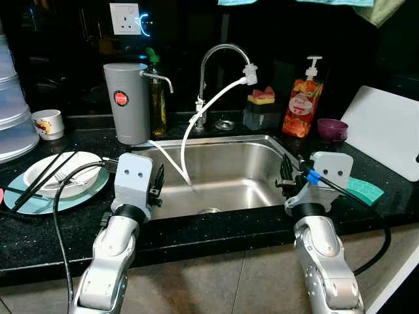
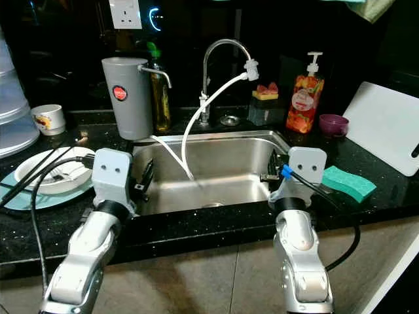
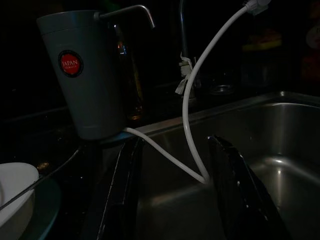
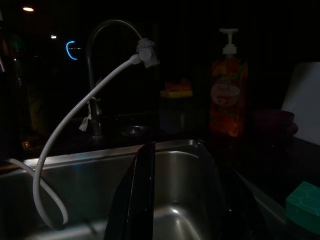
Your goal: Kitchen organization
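**Both grippers open and empty at the sink's front edge**

Much is dark or cut off. The wrist views are dim: in the right one the soap bottle [image 4: 228,90] and the tap [image 4: 100,60] stand out faintly, and the back counter is nearly black. A stack of clear containers [image 1: 13,111] is cut by the picture's left edge, and a cloth [image 1: 380,8] hanging at the top is only partly in frame. What lies on the plate [image 1: 55,190] under the bowl [image 1: 59,173] is hard to tell; dark chopsticks [image 1: 42,178] cross the bowl, with a fork beside them.

The left gripper [image 1: 157,180] hovers over the left front corner of the sink [image 1: 222,173]. Its fingers [image 3: 117,195] are spread apart, with nothing between them but the view of the basin and the white hose [image 1: 196,124]. The right gripper [image 1: 286,175] hangs over the sink's right front corner, fingers [image 4: 142,190] likewise parted and holding nothing. Neither touches anything.

The hose runs from the tap's spout down into the basin, then up to the grey filter jug [image 1: 127,101] standing at the sink's left rear corner. A green sponge [image 1: 360,190] lies on the counter just right of the right gripper. Behind it sit a purple cup [image 1: 332,129] and a white board [image 1: 386,131], leaning. A small cup [image 1: 49,123] stands near the containers.
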Controlling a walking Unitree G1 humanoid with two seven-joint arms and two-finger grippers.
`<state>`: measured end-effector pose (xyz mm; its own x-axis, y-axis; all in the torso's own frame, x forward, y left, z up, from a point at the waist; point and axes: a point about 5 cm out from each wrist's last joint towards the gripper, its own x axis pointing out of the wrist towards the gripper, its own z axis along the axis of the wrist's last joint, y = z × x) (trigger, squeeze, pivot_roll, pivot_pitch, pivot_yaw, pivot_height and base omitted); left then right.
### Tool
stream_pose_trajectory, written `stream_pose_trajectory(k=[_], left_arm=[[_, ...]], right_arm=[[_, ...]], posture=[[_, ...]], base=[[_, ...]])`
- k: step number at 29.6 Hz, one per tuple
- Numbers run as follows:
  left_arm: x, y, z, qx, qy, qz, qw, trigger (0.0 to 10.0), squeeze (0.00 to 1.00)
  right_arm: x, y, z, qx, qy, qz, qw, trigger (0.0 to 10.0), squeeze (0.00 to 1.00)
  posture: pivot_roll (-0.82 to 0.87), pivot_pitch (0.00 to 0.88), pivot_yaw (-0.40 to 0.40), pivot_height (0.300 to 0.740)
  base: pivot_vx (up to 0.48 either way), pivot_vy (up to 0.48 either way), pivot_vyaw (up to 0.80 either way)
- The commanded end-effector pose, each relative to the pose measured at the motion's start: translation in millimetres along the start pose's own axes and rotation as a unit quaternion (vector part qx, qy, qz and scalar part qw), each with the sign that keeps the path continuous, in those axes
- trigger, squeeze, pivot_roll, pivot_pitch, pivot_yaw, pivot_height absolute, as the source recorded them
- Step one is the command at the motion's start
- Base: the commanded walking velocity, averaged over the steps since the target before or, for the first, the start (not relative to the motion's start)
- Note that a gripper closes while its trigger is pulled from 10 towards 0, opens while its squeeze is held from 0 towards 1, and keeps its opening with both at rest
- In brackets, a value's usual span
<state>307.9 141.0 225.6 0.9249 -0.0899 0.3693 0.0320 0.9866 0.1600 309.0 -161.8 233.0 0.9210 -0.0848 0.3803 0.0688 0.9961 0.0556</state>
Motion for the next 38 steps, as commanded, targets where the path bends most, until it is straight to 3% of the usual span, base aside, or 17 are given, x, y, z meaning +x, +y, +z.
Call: stream_pose_trajectory(k=[1, 4, 12, 23, 25, 27, 28, 29, 31, 36, 38], left_arm=[[1.8, 0.2, -0.8, 0.002, 0.007, 0.002, 1.0, 10.0, 0.0], [1.8, 0.2, -0.8, 0.002, 0.007, 0.002, 1.0, 10.0, 0.0], [9.4, 20.2, -5.0, 0.022, 0.029, 0.041, 0.998, 10.0, 0.0], [13.5, 29.5, -10.2, 0.047, 0.068, 0.064, 0.995, 10.0, 0.0], [17.1, 39.7, -9.0, 0.024, 0.074, 0.092, 0.993, 10.0, 0.0], [17.1, 39.7, -9.0, 0.024, 0.074, 0.092, 0.993, 10.0, 0.0], [19.7, 52.8, -7.5, -0.011, 0.081, 0.126, 0.989, 10.0, 0.0], [19.7, 52.8, -7.5, -0.011, 0.081, 0.126, 0.989, 10.0, 0.0], [20.7, 66.8, -7.6, -0.032, 0.089, 0.159, 0.983, 10.0, 0.0], [19.4, 79.9, -11.2, -0.017, 0.106, 0.179, 0.978, 10.0, 0.0], [20.2, 84.4, -11.6, 0.024, 0.112, 0.167, 0.979, 10.0, 0.0]], right_arm=[[1.9, -0.4, 0.3, -0.002, 0.001, 0.0, 1.0, 10.0, 0.0], [1.9, -0.4, 0.3, -0.002, 0.001, 0.0, 1.0, 10.0, 0.0], [2.5, 0.5, 2.2, -0.002, -0.002, 0.0, 1.0, 10.0, 0.0], [2.1, -0.8, 1.2, -0.001, 0.001, -0.001, 1.0, 10.0, 0.0], [2.5, -0.1, 0.9, 0.0, 0.002, 0.001, 1.0, 10.0, 0.0], [2.5, -0.1, 0.9, 0.0, 0.002, 0.001, 1.0, 10.0, 0.0], [2.9, 2.1, 0.5, 0.002, 0.003, 0.004, 1.0, 10.0, 0.0], [2.9, 2.1, 0.5, 0.002, 0.003, 0.004, 1.0, 10.0, 0.0], [3.0, 4.9, -0.4, 0.005, 0.004, 0.008, 1.0, 10.0, 0.0], [2.6, 8.1, -1.1, 0.009, 0.006, 0.013, 1.0, 10.0, 0.0], [2.0, 10.8, -1.3, 0.011, 0.007, 0.017, 1.0, 10.0, 0.0]], posture=[[0.04, 0.0, -0.058, 0.74], [0.04, 0.0, -0.058, 0.74], [0.03, 0.0, -0.053, 0.74], [0.03, 0.003, -0.06, 0.74], [0.04, 0.004, -0.062, 0.74], [0.04, 0.004, -0.062, 0.74], [0.04, 0.005, -0.063, 0.74], [0.04, 0.005, -0.063, 0.74], [0.04, 0.004, -0.064, 0.74], [0.04, 0.004, -0.064, 0.74], [0.04, 0.005, -0.067, 0.74]], base=[[0.0, 0.0, 0.0], [0.0, 0.0, 0.0], [0.0, 0.0, 0.0], [0.0, 0.0, 0.0], [0.0, 0.0, 0.0], [0.0, 0.0, 0.0], [0.0, 0.0, 0.0], [0.0, 0.0, 0.0], [0.0, 0.0, 0.0], [0.0, 0.0, 0.0], [0.0, 0.0, 0.0]])
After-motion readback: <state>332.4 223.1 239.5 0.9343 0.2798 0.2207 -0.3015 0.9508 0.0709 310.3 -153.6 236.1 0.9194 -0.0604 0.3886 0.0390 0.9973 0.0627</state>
